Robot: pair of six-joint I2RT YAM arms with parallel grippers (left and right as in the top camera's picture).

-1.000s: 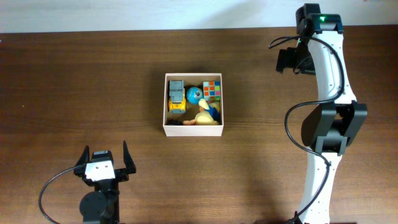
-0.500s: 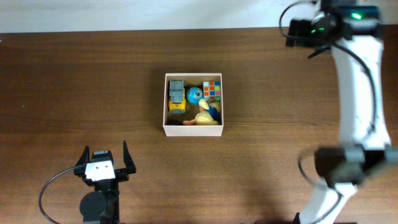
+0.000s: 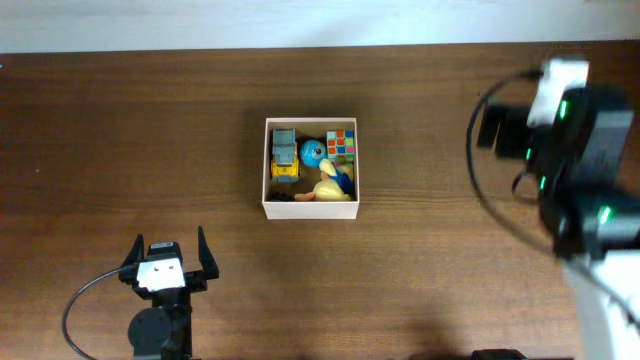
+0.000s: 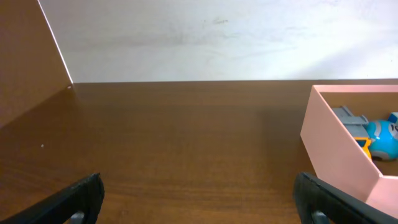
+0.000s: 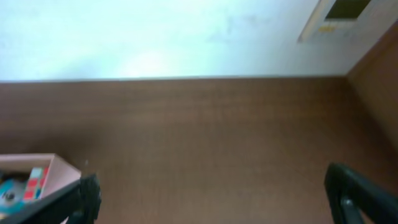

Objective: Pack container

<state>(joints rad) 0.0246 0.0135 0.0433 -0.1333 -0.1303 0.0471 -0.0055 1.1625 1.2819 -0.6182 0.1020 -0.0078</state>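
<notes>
The container (image 3: 310, 209) sits mid-tabletop (image 3: 120, 150), holding a toy truck (image 3: 284, 155), puzzle cube (image 3: 341, 144) and duck (image 3: 328, 188). No loose toys show. The left pincer (image 3: 168, 252), by the near edge, and the right pincer (image 5: 211, 199) both gape wide and empty. Packing looks complete; the next move is likely just parking the arms.

**Dark wood table against a pale wall**

A dark brown, wood-grain table (image 3: 120, 150) fills the overhead view; a pale white wall (image 4: 211, 37) rises along its far edge; a brown side panel (image 4: 25, 68) stands at the left end; a second brown panel (image 5: 379, 62) stands at the right; soft glare brightens the wall; a blurred rectangular plate (image 5: 339, 15) sits high on it.
</notes>
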